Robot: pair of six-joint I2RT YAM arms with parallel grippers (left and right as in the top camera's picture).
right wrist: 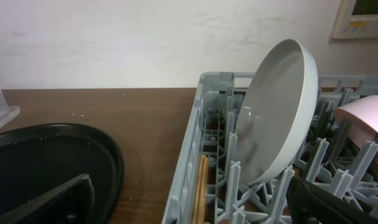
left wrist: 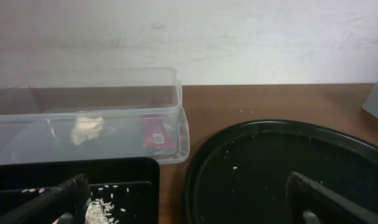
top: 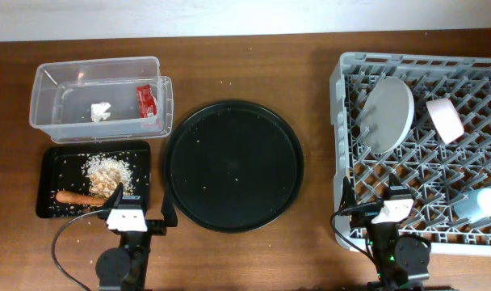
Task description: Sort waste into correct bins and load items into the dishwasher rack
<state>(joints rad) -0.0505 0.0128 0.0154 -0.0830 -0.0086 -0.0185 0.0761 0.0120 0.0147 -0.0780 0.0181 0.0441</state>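
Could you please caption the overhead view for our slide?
Tissue and wrapper in clear tub; scraps and carrot in black tray; plate, bowl and cup in the rack.

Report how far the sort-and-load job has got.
Done: tissue and wrapper lie in the clear tub; scraps and carrot in the black tray; plate, bowl, cup and chopsticks sit in the rack. In hand: nothing, the left gripper and right gripper are open and empty. Left: only stray rice grains on the round tray.
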